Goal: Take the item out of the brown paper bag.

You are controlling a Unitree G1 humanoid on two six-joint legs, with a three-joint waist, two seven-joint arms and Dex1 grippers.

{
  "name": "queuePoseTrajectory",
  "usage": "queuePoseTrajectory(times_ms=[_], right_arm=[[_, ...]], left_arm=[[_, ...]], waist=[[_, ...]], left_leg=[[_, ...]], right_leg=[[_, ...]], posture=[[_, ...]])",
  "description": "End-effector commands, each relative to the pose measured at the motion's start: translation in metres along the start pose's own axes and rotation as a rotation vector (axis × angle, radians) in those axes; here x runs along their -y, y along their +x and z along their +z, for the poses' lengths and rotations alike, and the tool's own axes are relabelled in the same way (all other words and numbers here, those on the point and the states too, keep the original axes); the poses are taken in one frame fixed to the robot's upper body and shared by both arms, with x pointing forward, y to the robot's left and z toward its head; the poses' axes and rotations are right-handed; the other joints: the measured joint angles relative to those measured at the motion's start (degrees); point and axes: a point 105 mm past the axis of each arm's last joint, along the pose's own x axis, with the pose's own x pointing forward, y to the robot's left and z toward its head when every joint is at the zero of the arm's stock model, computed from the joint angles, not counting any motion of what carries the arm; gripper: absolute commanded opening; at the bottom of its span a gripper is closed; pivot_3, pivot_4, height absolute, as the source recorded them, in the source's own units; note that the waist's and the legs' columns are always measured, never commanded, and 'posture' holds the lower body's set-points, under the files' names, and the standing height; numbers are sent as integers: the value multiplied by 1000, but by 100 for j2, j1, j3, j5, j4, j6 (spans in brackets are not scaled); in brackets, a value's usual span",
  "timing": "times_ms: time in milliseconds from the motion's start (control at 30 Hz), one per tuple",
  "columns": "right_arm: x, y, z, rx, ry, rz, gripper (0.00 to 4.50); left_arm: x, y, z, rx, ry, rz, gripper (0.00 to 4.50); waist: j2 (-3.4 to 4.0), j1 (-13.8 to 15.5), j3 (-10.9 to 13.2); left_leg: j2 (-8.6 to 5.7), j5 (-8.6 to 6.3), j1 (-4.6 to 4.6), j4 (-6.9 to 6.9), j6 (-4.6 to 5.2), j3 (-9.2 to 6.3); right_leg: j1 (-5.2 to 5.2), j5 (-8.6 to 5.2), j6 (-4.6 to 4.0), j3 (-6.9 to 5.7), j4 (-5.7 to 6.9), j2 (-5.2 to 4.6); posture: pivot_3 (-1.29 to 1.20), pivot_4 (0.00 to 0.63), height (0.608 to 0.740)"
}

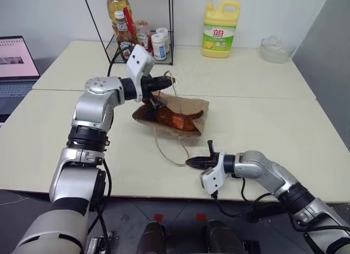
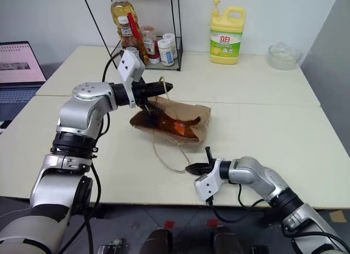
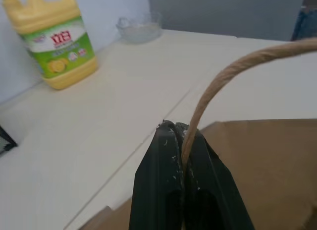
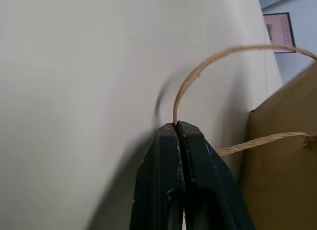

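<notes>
The brown paper bag [image 1: 188, 109] lies crumpled on its side mid-table, its mouth toward me. Something orange, the item [image 1: 176, 121], shows inside the mouth, partly hidden by paper. My left gripper [image 1: 169, 81] hovers just above the bag's far-left edge, shut on one beige cord handle [image 3: 223, 76] that arcs up from the bag. My right gripper [image 1: 188, 162] sits low near the table's front edge, shut on the other cord handle [image 4: 208, 66], which trails back across the table to the bag.
A yellow detergent jug [image 1: 221, 25] and a glass bowl [image 1: 276, 48] stand at the back of the table. A wire rack [image 1: 139, 38] with sauce bottles and jars is at the back left. A laptop [image 1: 16, 65] sits at far left.
</notes>
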Motion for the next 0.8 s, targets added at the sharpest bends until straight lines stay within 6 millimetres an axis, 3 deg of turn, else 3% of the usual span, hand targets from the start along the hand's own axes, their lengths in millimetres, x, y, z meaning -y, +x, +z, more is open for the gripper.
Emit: queuePoseTrajectory(times_ms=[33, 267, 433, 567, 633, 767, 800], right_arm=[[-52, -13, -12, -60, 71, 239, 37], [-61, -19, -15, -87, 103, 294, 37], [-64, -28, -23, -129, 152, 300, 37], [-43, -24, 2, -31, 361, 193, 37], [-21, -23, 15, 26, 544, 116, 37], [5, -32, 35, 116, 777, 77, 924], [10, -34, 38, 128, 809, 69, 1339]], left_arm=[[-19, -1, 25, 80, 31, 115, 0], [-22, 2, 32, 114, 4, 143, 0], [-14, 3, 33, 119, -5, 93, 0], [-8, 3, 30, 113, -12, 66, 0], [-7, 2, 29, 111, -15, 62, 0], [-6, 2, 28, 108, -17, 56, 0], [-6, 2, 28, 108, -18, 56, 0]], waist=[[-1, 28, -1], [-2, 35, -1], [-2, 37, -1], [-2, 43, -1], [-2, 35, -1], [-1, 20, 0], [-1, 20, 0]], left_leg=[[-2, -2, 7, 0, 2, 0], [-8, -6, 36, -9, 10, 2], [-8, -6, 41, -9, 9, 2], [-7, -6, 41, -9, 9, -1], [-5, -6, 42, -11, 7, -1], [-1, 1, 42, -21, -5, -2], [-1, 1, 41, -21, -5, -3]], right_leg=[[10, 0, 0, 0, -3, -2], [39, -1, 1, 2, -11, -8], [48, -1, 2, 1, -16, -9], [61, -1, 2, -5, -28, -9], [68, -1, 2, -8, -38, -9], [64, -1, 2, -11, -42, -7], [63, -1, 2, -11, -42, -7]], posture=[[0, 150, 740], [0, 150, 740], [0, 150, 740], [0, 150, 740], [0, 150, 740], [0, 150, 740], [0, 150, 740]])
